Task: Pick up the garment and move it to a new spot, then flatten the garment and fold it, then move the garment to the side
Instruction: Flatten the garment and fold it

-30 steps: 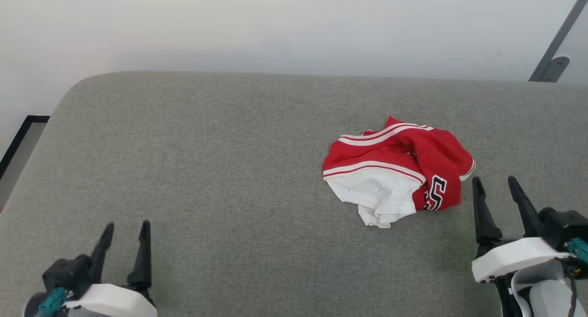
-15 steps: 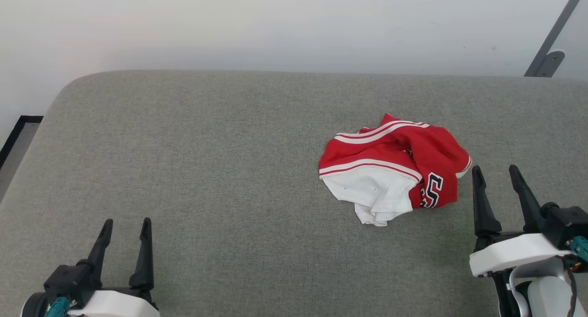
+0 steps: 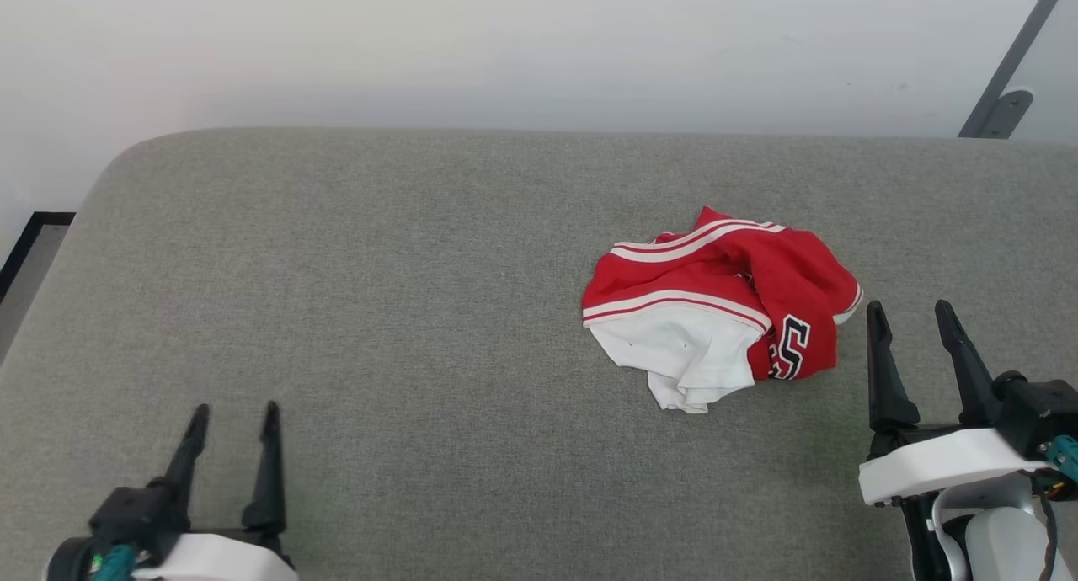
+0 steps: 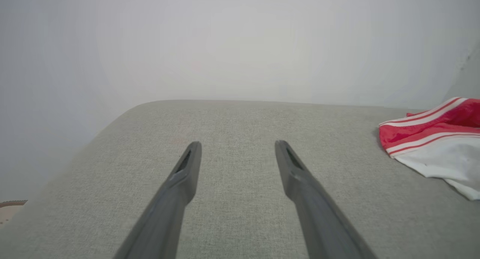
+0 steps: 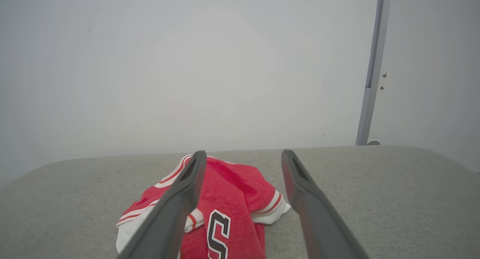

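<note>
The garment [image 3: 724, 299] lies crumpled in a heap right of centre on the grey cushion: red cloth, a white sleeve toward the front, striped trim, a navy letter showing. It also lies at the right edge of the left wrist view [image 4: 435, 139] and low in the right wrist view [image 5: 228, 202]. My right gripper [image 3: 911, 311] is open just right of the heap, apart from it, fingers empty. My left gripper [image 3: 236, 413] is open at the lower left, far from the garment, hovering over bare cushion [image 4: 238, 144].
The grey upholstered surface [image 3: 354, 295] has rounded far corners and ends at a white wall. A grey metal post with a bracket [image 3: 1006, 84] stands at the far right. Floor with a dark skirting line [image 3: 25, 253] shows past the left edge.
The head camera shifted slightly, sliding the scene left and up. The right gripper stayed in place by the garment's right side. The left gripper stayed about where it was.
</note>
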